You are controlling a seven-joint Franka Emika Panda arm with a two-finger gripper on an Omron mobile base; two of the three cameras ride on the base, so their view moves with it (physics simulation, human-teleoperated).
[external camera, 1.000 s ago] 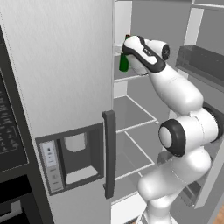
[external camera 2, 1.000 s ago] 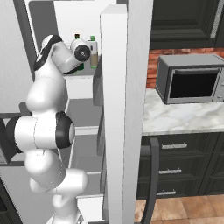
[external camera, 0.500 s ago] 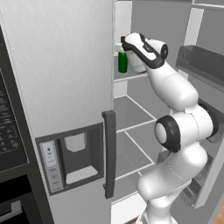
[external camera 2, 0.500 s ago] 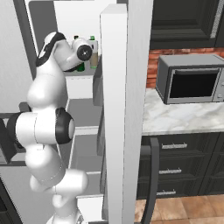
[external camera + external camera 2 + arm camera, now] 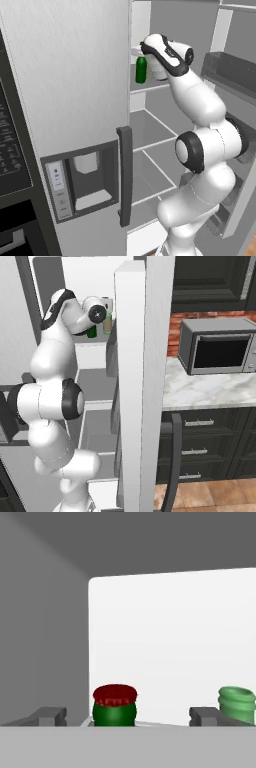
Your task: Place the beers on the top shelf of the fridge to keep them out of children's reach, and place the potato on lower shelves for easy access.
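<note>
Tall brushed silver-grey fridge (image 5: pixel 75 75) stands open, its door with the dark bar handle at the left of the left base view; white Franka arm (image 5: pixel 200 150) reaches up into the white-grey interior; flat pale-grey top shelf (image 5: pixel 150 88) with a thin white front rim carries both bottles upright; pale-grey lower shelves (image 5: pixel 150 145) sit below it; silver microwave (image 5: pixel 220 346) rests on the marble counter at the right of the right base view. Dark green glass bottle with a red cap (image 5: pixel 115 704) sits between the finger tips in the hand view, neither tip touching it; paler olive-green bottle (image 5: pixel 237 704) is just beside the right tip. Gripper (image 5: pixel 128 716) jaws spread wide, holding nothing.
</note>
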